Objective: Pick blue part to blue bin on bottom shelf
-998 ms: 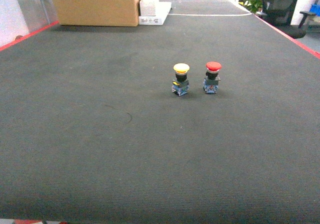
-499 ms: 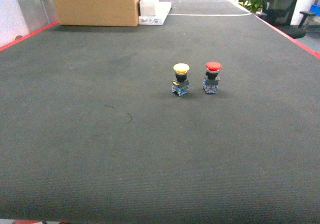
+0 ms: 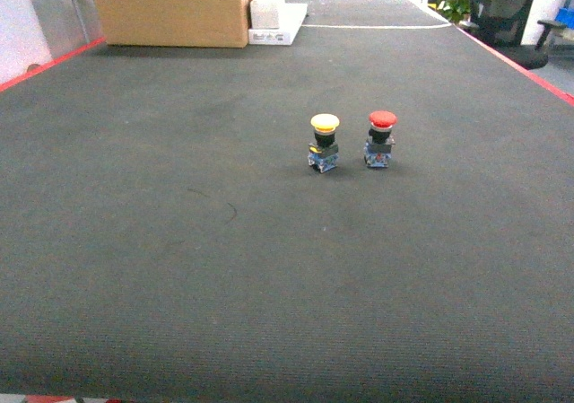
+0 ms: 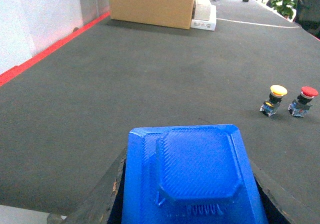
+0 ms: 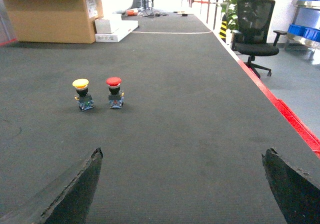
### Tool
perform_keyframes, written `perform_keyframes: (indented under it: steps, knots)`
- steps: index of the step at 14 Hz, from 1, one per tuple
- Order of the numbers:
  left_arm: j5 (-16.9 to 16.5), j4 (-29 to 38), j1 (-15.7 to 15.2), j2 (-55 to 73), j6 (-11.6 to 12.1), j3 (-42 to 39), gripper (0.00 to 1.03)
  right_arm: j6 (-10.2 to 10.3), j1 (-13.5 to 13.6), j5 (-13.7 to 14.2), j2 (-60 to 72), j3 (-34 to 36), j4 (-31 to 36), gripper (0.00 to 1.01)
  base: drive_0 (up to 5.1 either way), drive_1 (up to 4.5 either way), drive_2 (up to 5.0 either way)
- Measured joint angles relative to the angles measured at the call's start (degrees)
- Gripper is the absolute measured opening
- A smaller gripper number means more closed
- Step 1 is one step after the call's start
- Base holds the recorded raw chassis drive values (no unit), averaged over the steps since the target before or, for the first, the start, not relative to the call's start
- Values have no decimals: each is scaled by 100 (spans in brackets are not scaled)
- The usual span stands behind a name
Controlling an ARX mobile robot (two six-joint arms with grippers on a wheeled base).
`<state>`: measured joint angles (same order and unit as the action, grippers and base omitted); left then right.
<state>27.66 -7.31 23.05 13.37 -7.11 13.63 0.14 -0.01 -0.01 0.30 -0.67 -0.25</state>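
Note:
The blue part [image 4: 192, 176], a chunky bright-blue plastic piece, fills the bottom of the left wrist view, and my left gripper [image 4: 187, 184] is shut on it, a dark finger [image 4: 102, 196] showing at each side. My right gripper [image 5: 182, 184] stands open above bare dark carpet, with nothing between its fingertips [image 5: 75, 189]. Neither gripper nor the blue part appears in the head view. Blue bins on shelves show at the top right of the right wrist view.
A yellow-capped button [image 3: 324, 142] and a red-capped button [image 3: 381, 138] stand side by side on the dark carpet. A cardboard box [image 3: 170, 8] and a white box [image 3: 276, 21] sit at the far edge. Red tape [image 5: 295, 121] borders the carpet; an office chair [image 5: 255, 32] stands beyond.

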Motion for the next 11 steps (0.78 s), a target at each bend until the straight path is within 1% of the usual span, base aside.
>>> perform_keyframes:
  steps: [2,11]
  knots:
    - [-4,7,0,-2,0,-7,44,0,0,0,0,0,13,98,5,-405,416]
    - [-2,-4,-11,-13,-2,-7,44,0,0,-2,0,0,-2,98,-171,-171,-171]
